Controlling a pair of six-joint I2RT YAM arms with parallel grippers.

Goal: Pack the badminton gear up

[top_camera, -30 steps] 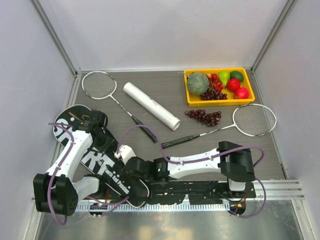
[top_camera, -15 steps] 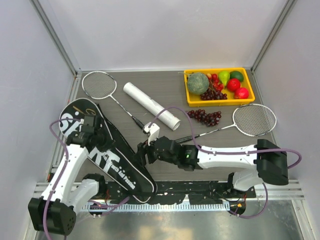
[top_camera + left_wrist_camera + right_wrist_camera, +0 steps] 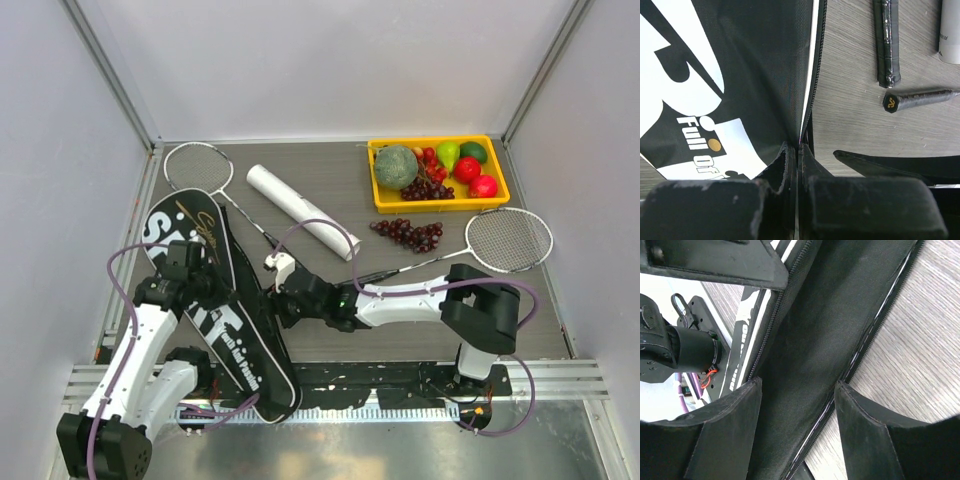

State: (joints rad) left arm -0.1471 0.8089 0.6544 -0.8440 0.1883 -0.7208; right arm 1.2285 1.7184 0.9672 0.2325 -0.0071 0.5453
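On the left half of the table, slanting from beside one racket's head down to the arm bases: the black bag (image 3: 230, 335), lettered side up, flat and thin. Pinched at its piped, zippered edge by the left gripper (image 3: 798, 151), fingers pressed together with only fabric between them. Straddled at its inner edge by the right gripper (image 3: 797, 390), jaws standing apart over a fold of dark cloth beside the zip, gripping nothing. Zip open or shut: not clear from these views. To judge by the look of it, light, soft and floppy, likely to sag, fold and drag rather than lift as one piece. Best handled by the stiffer seam and zip line, not the slack panel. For opening the mouth, worth taking one lip of the zip in each gripper and drawing apart. Farther out, heads well apart: one racket (image 3: 198, 170) at the far left, the other racket (image 3: 508, 240) at the right, near the grape bunch (image 3: 410, 233) and the yellow tray (image 3: 440, 206), both handle ends near the bag's edge. Probably light and rigid, with thin shafts and strung heads easily bent; safest taken by the black wrapped handles. Between the two, the white tube (image 3: 303, 211), smooth and round, apt to roll; best gripped across its middle. No shuttlecocks in sight.
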